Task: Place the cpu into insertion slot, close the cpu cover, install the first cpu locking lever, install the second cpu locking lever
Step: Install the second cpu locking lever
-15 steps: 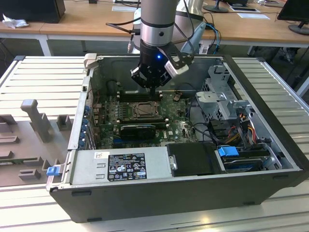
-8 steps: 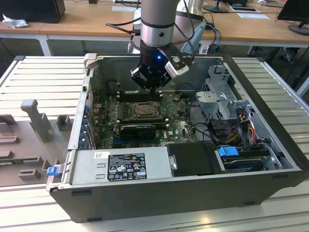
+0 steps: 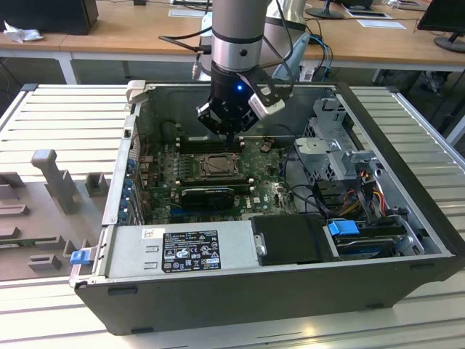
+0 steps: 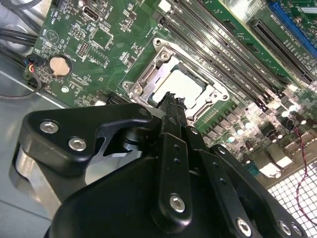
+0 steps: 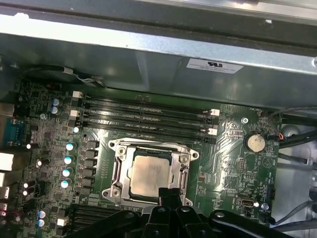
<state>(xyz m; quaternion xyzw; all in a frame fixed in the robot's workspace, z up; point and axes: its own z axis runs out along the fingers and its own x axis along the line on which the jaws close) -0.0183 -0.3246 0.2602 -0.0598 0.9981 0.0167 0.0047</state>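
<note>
The cpu (image 5: 151,176) lies flat in the insertion slot (image 5: 119,171), silver top up, with the cpu cover (image 4: 148,74) framing it, directly beneath the gripper (image 4: 171,101). The claw's black fingertips (image 5: 168,194) look pressed together with nothing between them, their tip at the chip's near edge. All this sits on the green motherboard (image 5: 233,148) inside an open computer case (image 3: 407,211), which rests on a ribbed metal table (image 3: 429,138). Wooden desks (image 3: 131,36) stand behind the arm.

I count one cpu (image 5: 151,174) under one cpu cover (image 5: 124,163). One coin cell (image 5: 255,143), eight memory slots (image 5: 143,117), one gripper (image 3: 231,133).
</note>
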